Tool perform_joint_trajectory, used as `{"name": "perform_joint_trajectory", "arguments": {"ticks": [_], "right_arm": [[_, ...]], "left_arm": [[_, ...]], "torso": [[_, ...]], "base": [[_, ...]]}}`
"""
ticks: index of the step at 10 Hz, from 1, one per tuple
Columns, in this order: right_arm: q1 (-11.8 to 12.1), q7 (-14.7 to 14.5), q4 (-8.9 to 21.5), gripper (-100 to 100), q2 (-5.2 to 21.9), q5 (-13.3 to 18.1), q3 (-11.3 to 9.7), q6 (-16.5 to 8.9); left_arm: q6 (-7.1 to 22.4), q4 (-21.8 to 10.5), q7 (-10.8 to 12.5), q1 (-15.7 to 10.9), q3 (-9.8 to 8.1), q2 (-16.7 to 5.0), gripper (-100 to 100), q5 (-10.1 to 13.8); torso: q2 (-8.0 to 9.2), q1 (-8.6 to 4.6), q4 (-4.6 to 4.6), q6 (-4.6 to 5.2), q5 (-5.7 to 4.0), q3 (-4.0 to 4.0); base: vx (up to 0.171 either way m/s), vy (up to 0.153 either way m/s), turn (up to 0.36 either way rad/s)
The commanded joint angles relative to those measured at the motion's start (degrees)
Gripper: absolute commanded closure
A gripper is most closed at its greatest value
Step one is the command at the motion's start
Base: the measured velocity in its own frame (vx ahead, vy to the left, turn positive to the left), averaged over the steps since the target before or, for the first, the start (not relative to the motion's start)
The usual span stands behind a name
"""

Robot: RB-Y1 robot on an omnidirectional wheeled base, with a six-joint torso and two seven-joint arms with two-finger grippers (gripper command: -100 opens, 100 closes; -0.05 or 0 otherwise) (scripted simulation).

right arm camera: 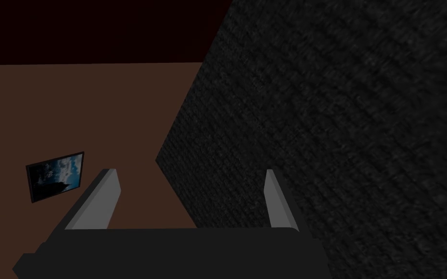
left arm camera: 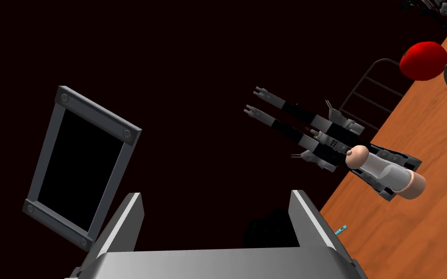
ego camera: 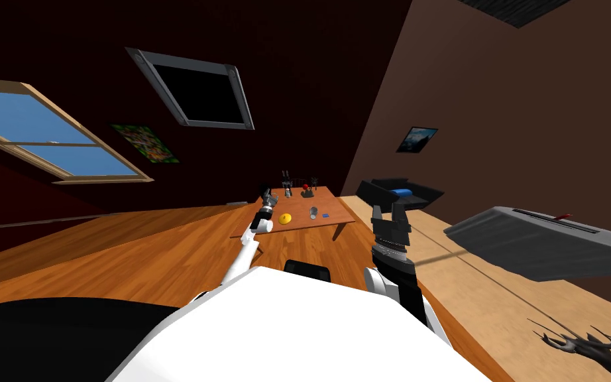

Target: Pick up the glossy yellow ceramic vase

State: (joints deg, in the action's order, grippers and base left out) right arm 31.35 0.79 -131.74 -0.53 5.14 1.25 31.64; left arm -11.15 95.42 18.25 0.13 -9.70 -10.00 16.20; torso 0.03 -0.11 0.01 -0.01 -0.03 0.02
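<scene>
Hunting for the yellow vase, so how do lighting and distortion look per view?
Head view: rolled, corners splayed, yellow vase small but bright on the table. Left wrist view: dark wall beyond the open left gripper. Right wrist view: dim, right gripper open.

The wooden table [ego camera: 301, 227] carries a yellow vase [ego camera: 285, 218], grey cup [ego camera: 313, 212] and red fruit [ego camera: 305, 187].

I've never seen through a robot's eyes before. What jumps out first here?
A bright yellow vase sits on the low wooden table ahead, close beside the open left gripper. A red round thing stands further back on that table, and a window of blue sky glows on the left part of the far wall.
</scene>
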Motion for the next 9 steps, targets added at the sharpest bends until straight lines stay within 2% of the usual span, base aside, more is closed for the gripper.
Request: {"name": "perform_joint_trajectory", "arguments": {"ticks": [1,2,3,4,5,6,8,9], "right_arm": [[0.0,0.0,0.0,0,0.0,0.0,0.0,0.0],[0.0,0.0,0.0,0,0.0,0.0,0.0,0.0],[0.0,0.0,0.0,0,0.0,0.0,0.0,0.0],[0.0,0.0,0.0,0,0.0,0.0,0.0,0.0],[0.0,0.0,0.0,0,0.0,0.0,0.0,0.0],[0.0,0.0,0.0,0,0.0,0.0,0.0,0.0],[0.0,0.0,0.0,0,0.0,0.0,0.0,0.0],[0.0,0.0,0.0,0,0.0,0.0,0.0,0.0]], "left_arm": [[1.72,-2.26,0.77,-1.22,-0.47,-0.19,-100,0.61],[4.11,-4.12,1.95,-3.72,-1.29,-0.39,-100,1.64],[4.37,-5.84,1.95,-4.07,-1.29,-0.39,-100,1.64],[6.99,-7.29,3.16,-6.48,-2.07,-0.59,-100,2.62],[7.11,-9.3,3.16,-6.92,-2.07,-0.59,-100,2.62],[9.21,-11.08,4.39,-9.09,-2.8,-0.79,-100,3.52],[9.92,-13.05,4.39,-9.73,-2.8,-0.79,-100,3.52],[12.8,-15.3,5.64,-12.48,-3.47,-0.98,-100,4.34]], "torso": [[0.0,0.0,0.0,0.0,0.0,0.0],[0.0,-0.01,0.0,0.0,0.0,0.0],[0.01,0.0,0.0,0.0,0.0,0.0],[0.01,0.01,0.0,0.0,0.0,0.0],[-0.02,0.0,0.0,0.0,0.0,-0.01],[-0.03,0.01,-0.01,0.0,0.0,-0.02],[-0.05,0.02,-0.01,0.0,0.0,-0.03],[-0.05,0.07,-0.02,0.0,0.01,-0.03]], "base": [[-0.016,-0.032,0.026],[-0.022,-0.031,0.059],[-0.018,-0.025,0.029],[-0.012,-0.031,0.073],[-0.008,-0.028,0.031],[-0.007,-0.03,0.063],[-0.003,-0.017,0.017],[-0.001,-0.017,0.082]]}}
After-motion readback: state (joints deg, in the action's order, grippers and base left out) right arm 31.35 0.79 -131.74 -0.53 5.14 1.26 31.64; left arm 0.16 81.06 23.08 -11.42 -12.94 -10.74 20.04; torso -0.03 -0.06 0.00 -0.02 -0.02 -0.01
